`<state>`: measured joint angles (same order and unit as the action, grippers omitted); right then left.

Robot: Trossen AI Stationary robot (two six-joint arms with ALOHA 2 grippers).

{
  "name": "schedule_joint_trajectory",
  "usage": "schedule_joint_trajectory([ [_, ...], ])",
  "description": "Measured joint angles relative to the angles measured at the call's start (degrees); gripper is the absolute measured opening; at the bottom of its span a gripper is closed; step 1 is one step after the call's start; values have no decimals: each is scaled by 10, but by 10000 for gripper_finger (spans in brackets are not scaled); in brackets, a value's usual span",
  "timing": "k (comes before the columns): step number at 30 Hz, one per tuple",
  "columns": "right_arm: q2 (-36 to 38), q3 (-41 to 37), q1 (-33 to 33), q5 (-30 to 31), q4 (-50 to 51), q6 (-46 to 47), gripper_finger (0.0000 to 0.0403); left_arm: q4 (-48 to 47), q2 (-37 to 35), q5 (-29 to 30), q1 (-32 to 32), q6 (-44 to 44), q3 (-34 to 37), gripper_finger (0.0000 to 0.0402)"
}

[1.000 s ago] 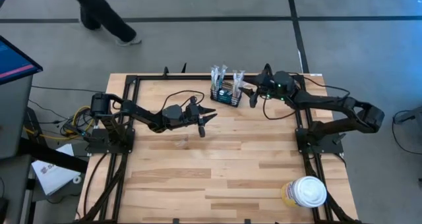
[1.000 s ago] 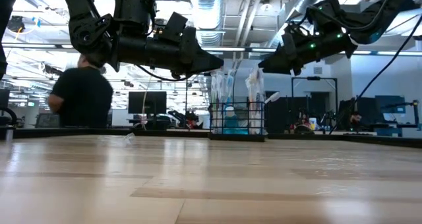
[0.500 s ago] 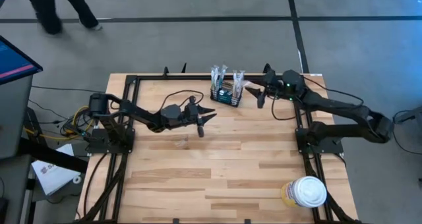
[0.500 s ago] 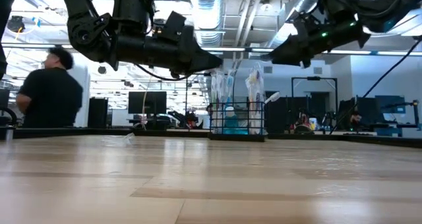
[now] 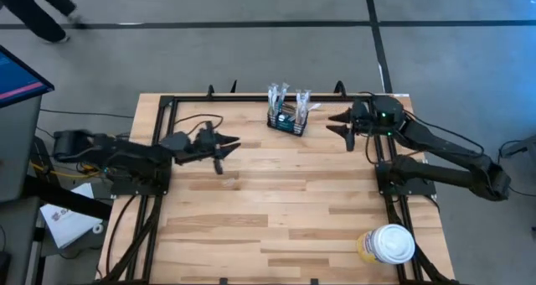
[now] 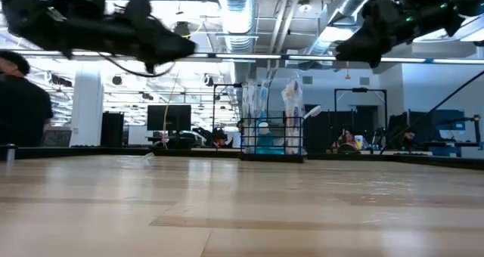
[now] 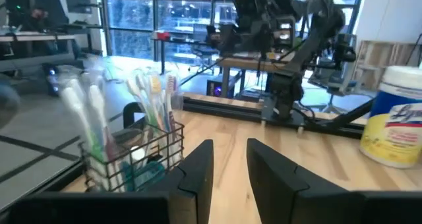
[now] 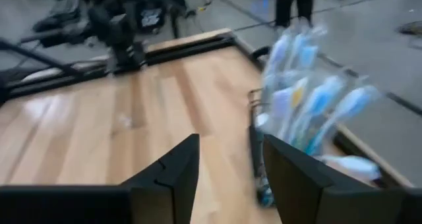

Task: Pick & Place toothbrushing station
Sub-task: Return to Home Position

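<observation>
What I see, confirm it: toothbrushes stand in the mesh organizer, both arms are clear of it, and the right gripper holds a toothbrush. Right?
One error: the right gripper is open and empty, as the right wrist view shows. The toothbrushes do stand in the mesh organizer, both arms clear of it.

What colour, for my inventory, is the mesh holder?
Black; the mesh holder shows best in left wrist view.

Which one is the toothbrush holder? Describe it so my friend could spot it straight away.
Start at the wooden table. At the middle of the edge opposite the white-lidded tub stands a small black wire-mesh box. It is the only thing there with toothbrushes sticking upright out of it.
</observation>
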<state>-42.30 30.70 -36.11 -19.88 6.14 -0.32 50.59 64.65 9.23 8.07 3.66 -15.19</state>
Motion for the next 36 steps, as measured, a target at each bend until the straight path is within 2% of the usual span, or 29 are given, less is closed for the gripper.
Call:
schedule_joint_trajectory([
  [5,57,0,36,4,74,1,134,-82,-137,0,-10,3,43,85],
  [10,118,0,69,18,122,19,109,-265,-277,6,-10,59,57,85],
  [15,180,-1,105,68,181,30,92,-404,-389,5,-34,89,56,85],
  [20,267,-87,146,78,135,63,83,-503,-480,42,-64,88,56,85],
  [24,346,-179,172,78,58,104,81,-537,-522,83,-82,75,57,85],
  [28,415,-235,193,78,5,128,81,-534,-536,88,-97,78,69,85],
  [36,411,-280,220,97,-23,125,81,-527,-536,97,-100,96,121,85],
])
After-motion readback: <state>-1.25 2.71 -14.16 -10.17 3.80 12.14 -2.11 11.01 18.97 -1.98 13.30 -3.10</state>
